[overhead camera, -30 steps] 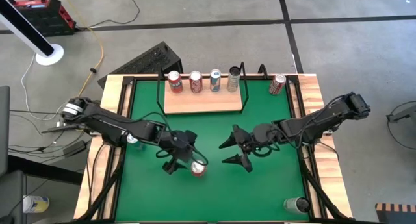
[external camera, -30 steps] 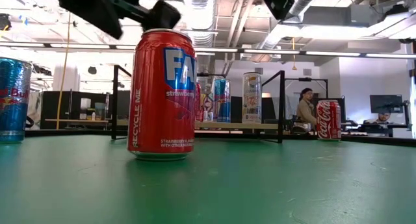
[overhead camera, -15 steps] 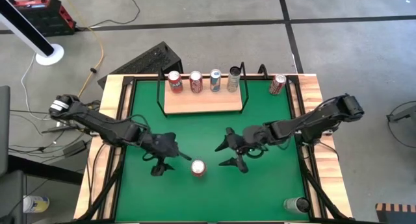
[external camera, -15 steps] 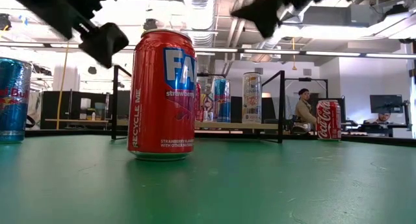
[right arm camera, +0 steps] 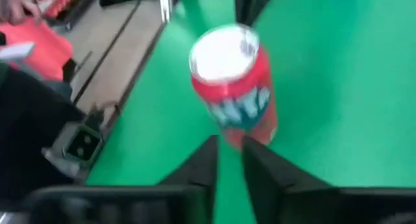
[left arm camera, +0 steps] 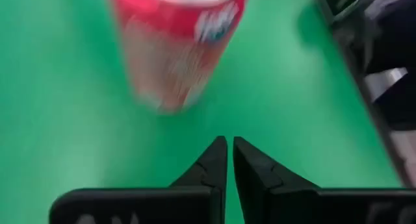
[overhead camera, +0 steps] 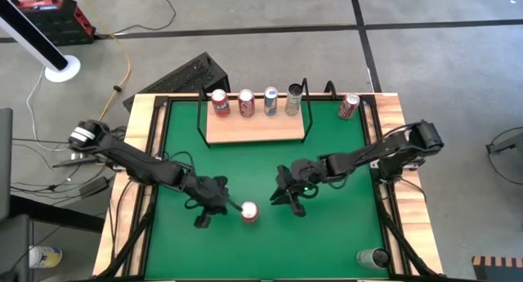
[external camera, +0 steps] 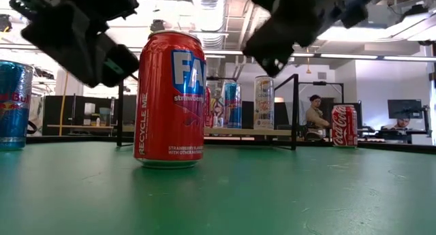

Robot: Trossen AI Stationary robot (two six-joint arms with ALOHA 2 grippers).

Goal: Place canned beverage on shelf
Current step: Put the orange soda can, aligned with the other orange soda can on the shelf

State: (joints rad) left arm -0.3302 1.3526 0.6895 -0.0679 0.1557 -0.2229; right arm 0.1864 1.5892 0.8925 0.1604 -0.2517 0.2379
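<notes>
- While the red can stands upright on the green table, near the middle and toward the near edge, neither arm has hold of it.
- The left gripper sits just left of the can, its fingers pressed together on nothing; in the left wrist view the can is ahead of the tips, not between them.
- The right gripper hovers just right of the can, its fingers drawn nearly together with only a thin gap, and they too are empty.
- The shelf lies at the far side of the table, with four cans along its far edge and bare board in front of them.
- Another can stands to the right of the shelf, by the table's far right corner.
- The step in hand looks like the approach before the pick-up; the can is not yet grasped.
- Next, one gripper would need to spread its fingers wide, settle around the can body, clamp and lift.
- Then it must carry the can far across the table to the bare part of the board, clear of the black rod frame.
</notes>
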